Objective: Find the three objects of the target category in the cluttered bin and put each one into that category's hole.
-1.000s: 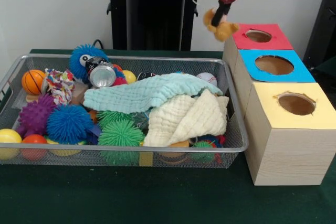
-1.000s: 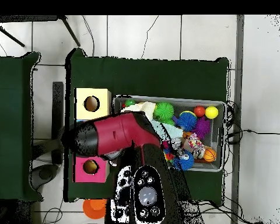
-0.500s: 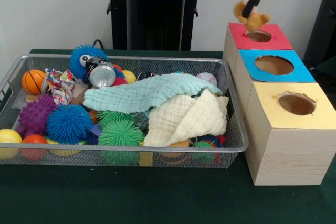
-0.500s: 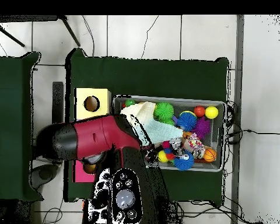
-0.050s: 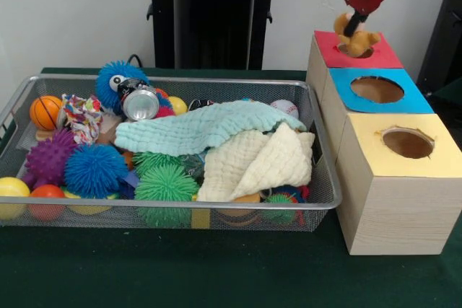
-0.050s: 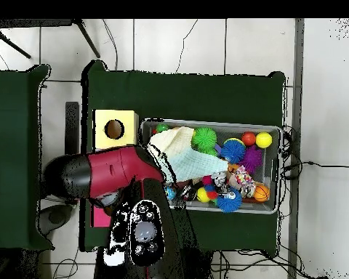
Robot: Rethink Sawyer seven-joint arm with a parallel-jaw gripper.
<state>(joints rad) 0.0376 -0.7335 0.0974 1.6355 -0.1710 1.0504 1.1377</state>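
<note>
A tan plush toy (image 5: 356, 35) hangs right over the round hole (image 5: 356, 52) of the red-topped box (image 5: 381, 56), its lower end at the hole's rim. My gripper (image 5: 353, 25) comes down from the top right and is shut on the toy. In the overhead view the red arm (image 6: 112, 174) hides the gripper, the toy and the red and blue boxes. The wire bin (image 5: 180, 205) holds spiky balls, a blue furry toy (image 5: 114, 77), a silver can (image 5: 141, 103) and a small basketball (image 5: 45, 111).
A blue-topped box (image 5: 408, 99) and a yellow-topped box (image 5: 437, 160) stand in a row in front of the red one, each with a hole. A mint cloth (image 5: 195, 128) and a cream cloth (image 5: 260, 164) cover the bin's right half.
My gripper has carried the plush toy right and down, from beside the red box's corner to directly over its hole. The bin's contents have not moved.
</note>
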